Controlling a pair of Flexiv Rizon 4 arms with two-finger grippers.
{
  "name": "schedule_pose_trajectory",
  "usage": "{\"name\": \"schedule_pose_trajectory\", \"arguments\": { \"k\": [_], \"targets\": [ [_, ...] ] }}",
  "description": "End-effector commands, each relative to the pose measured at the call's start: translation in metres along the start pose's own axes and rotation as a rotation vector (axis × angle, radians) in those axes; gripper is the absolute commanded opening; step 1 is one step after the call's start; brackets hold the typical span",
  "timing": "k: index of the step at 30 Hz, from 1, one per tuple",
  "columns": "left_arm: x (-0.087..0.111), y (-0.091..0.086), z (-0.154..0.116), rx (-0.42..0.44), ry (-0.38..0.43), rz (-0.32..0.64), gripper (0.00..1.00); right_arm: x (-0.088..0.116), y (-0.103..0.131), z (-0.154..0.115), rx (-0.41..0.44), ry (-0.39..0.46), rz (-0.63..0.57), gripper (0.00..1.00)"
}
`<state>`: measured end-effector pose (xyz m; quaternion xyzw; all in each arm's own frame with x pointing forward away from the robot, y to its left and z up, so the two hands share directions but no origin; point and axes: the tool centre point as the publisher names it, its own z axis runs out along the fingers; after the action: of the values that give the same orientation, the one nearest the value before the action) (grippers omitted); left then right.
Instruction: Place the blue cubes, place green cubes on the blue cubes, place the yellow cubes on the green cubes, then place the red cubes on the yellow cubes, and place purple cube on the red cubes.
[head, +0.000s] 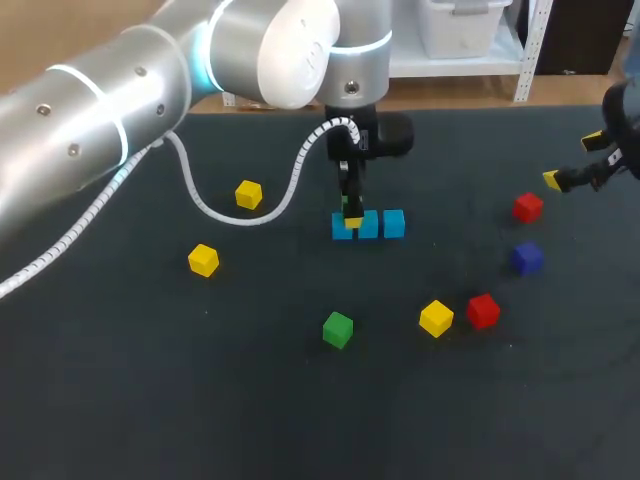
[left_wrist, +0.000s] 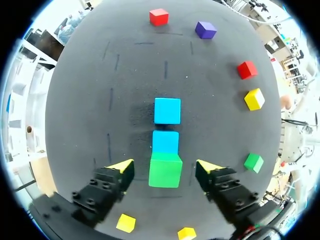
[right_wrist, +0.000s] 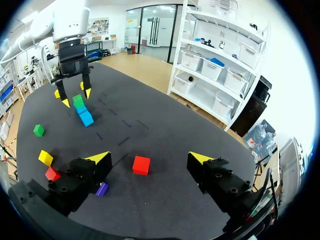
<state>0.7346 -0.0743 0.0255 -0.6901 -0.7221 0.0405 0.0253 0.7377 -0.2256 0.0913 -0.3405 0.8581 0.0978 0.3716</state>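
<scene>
**Green 1 on the left-end blue cube, fingers clear of it**

Left fingers (left_wrist: 121, 167): spread wide, gripping nothing. The stacked green cube (left_wrist: 165, 170) sits squarely between them with a gap at each tip, so there is no contact. It rests at the left end of the blue row (head: 368, 226). 2 blue tops show bare ahead of the fingers, and I judge the 3rd is under the green.

Key relation: the row's long axis runs left-right on the desk (head: 200, 400). The fingers stand on the near and far sides of the green cube, across that axis, so the neighbouring blue cube is out of their line.

Judgement: the green layer is started, not finished. The next move wants a straight lift clear. Sideways drift could let a tip nudge the green off its blue.

Loose green cube (head: 338, 329): on the near side of the row, well apart, almost straight toward the near edge from the stack. The left arm is plainly the nearer one.

Right fingers (right_wrist: 98, 159): open and empty, at the desk's far right. A red cube (right_wrist: 141, 165) lies on the desk ahead of them, untouched. Red is not due for 2 more layers.

Also waiting:
- yellow cubes (head: 248, 194), (head: 203, 260), (head: 436, 318)
- second red cube (head: 483, 310)
- purple cube (head: 527, 258)
</scene>
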Motion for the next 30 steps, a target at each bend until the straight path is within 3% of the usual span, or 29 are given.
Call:
{"name": "schedule_pose_trajectory", "arguments": {
  "k": [1,14,30],
  "targets": [
    [0.004,-0.001,-0.004,-0.014,-0.015,-0.023,1.00,0.000,0.000,0.001,0.004,0.001,0.000,1.00],
    [0.025,-0.025,-0.035,-0.087,-0.026,-0.125,1.00,0.000,0.000,0.001,0.004,0.001,0.000,1.00],
    [0.036,-0.063,-0.040,-0.101,0.010,-0.292,1.00,0.000,0.000,0.001,0.004,0.001,0.000,1.00]
  ]
}}
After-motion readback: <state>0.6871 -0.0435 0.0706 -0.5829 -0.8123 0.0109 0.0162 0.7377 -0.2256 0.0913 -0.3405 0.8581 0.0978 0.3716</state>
